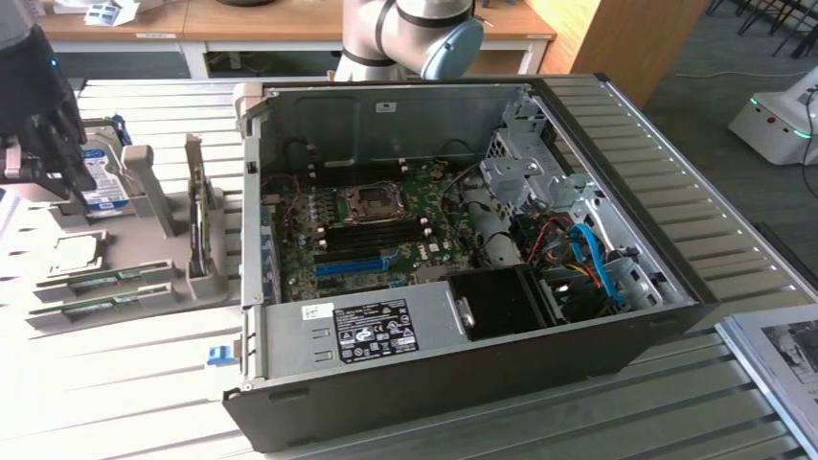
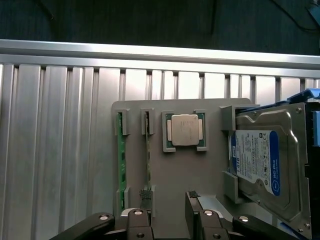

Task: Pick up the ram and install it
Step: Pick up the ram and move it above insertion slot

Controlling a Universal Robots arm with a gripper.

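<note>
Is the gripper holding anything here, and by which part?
Nothing is held: the gripper hangs open over the grey tray, where two thin green ram sticks lie in holders.

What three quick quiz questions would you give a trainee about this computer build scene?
1. True or false: both thin green ram sticks stand in the grey plastic holder.
2. Which part lies between those sticks and the silver hard drive with the blue-white label? A) square silver processor chip B) fan C) battery
3. Fill in: the tool holds ____.
Key: 1 true; 2 A; 3 nothing.
</note>
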